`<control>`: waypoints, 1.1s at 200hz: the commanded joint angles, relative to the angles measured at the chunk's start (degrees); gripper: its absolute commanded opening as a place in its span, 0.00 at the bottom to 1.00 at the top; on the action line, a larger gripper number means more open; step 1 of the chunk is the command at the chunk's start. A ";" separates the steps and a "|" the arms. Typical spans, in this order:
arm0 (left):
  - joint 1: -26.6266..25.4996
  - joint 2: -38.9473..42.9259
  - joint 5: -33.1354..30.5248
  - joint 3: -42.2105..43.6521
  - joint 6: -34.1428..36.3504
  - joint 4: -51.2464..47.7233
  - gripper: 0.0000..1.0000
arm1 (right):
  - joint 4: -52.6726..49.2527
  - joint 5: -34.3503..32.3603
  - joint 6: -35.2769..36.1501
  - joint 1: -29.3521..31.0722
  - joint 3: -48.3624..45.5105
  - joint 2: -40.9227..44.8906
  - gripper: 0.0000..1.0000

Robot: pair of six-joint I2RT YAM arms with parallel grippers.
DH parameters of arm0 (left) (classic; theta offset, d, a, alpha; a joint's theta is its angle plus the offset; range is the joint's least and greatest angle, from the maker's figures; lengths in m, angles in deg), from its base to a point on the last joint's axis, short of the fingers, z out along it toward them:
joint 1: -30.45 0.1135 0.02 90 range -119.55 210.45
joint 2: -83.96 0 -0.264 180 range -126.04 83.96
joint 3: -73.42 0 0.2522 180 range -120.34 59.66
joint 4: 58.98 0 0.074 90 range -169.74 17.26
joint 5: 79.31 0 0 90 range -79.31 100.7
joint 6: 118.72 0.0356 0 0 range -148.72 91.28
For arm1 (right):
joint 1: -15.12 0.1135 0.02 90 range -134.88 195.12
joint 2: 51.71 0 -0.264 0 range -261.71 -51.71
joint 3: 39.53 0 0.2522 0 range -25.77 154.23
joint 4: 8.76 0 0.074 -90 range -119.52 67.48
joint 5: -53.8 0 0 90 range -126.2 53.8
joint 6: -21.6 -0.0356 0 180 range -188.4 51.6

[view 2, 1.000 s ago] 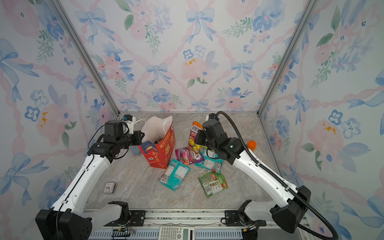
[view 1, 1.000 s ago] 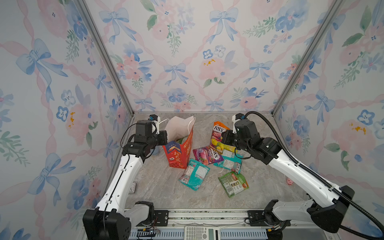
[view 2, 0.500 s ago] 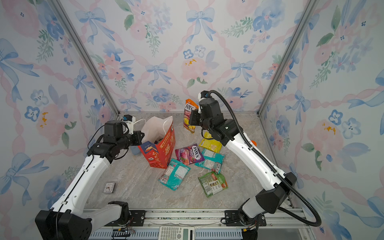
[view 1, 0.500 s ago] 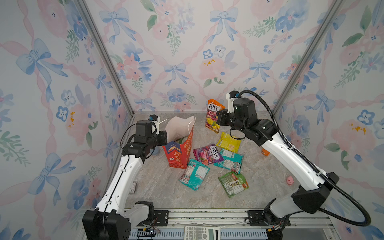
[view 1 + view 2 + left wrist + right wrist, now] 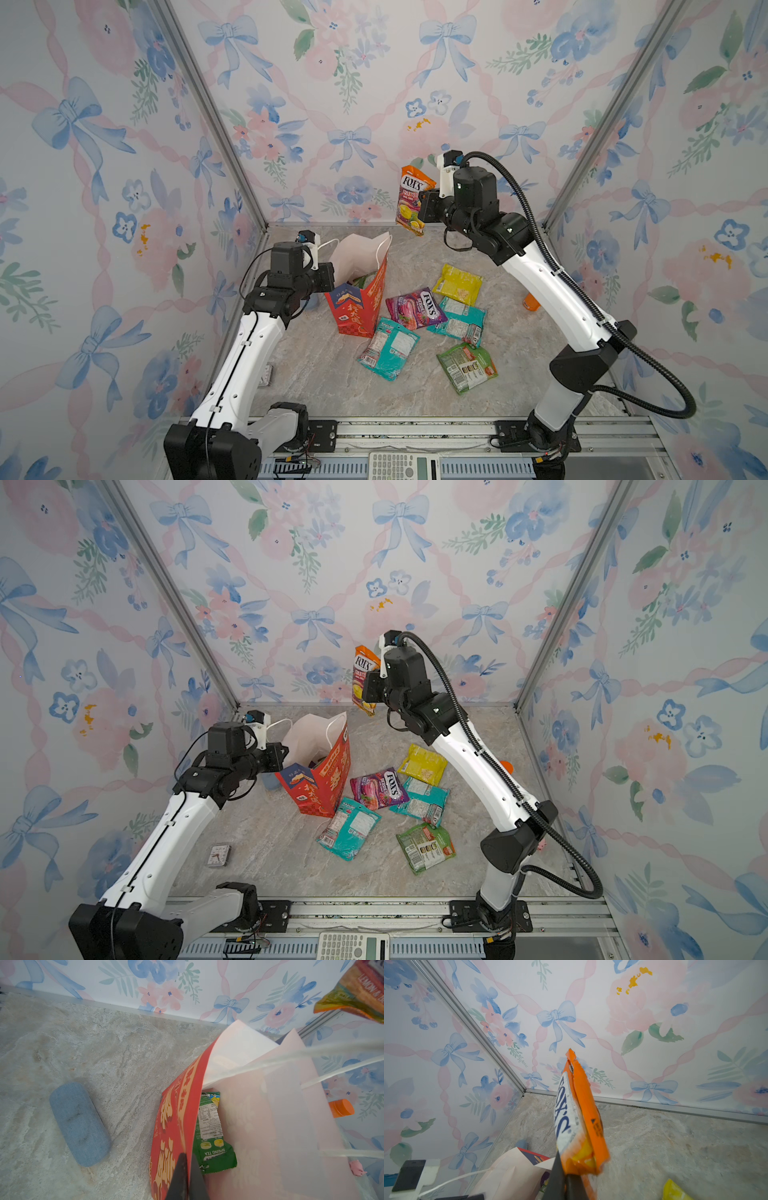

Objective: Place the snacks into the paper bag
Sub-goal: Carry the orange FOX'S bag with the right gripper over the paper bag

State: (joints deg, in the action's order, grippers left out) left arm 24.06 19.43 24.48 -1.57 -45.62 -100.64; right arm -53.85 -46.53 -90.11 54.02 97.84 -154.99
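In both top views the right gripper (image 5: 423, 204) is clamped on an edge of the orange packet (image 5: 412, 198), which hangs high in the upper middle of the frame, above and to the right of the paper bag (image 5: 360, 308) at centre. The left gripper (image 5: 331, 277) pinches the bag's left wall. On the table (image 5: 324, 374), right of and below the bag, lie a purple packet (image 5: 417, 308), a yellow packet (image 5: 458, 284), two teal packets (image 5: 390, 348) and a green packet (image 5: 467, 368).

In the left wrist view the jaws are shut on the red wall, holding the mouth open. A tea packet (image 5: 209, 1134) already lies inside. Only a corner of the orange packet shows, beyond the far rim.

In the right wrist view nearly all of the orange packet juts out past the closed fingertips (image 5: 560, 1182). The white bag mouth sits lower and off to one side.

I judge the drop risky. The packet is not yet over the opening. Released here, it would likely strike the rim or a rope handle (image 5: 311, 1053) and land outside. The glossy film, held by one edge, may also slip. A knock could crumple the thin pinched wall.
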 commanded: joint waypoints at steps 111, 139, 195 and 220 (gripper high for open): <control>-0.47 1.07 0.02 1.47 0.64 -1.00 0.00 | -2.66 0.09 4.05 9.94 25.18 -14.75 0.00; -0.46 0.93 0.04 1.51 0.64 -1.00 0.00 | -3.75 0.05 3.73 11.68 24.37 -14.60 0.00; -0.46 1.16 0.13 1.62 0.73 -0.99 0.00 | -2.89 -0.90 2.56 13.29 15.63 -9.61 0.00; -0.46 1.18 -0.12 1.68 0.73 -0.96 0.00 | -1.53 -1.43 2.12 13.53 10.43 -6.55 0.00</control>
State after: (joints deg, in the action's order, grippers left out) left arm 23.84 19.76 24.50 -1.26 -45.62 -100.45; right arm -58.75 -46.99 -87.40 66.95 111.48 -167.52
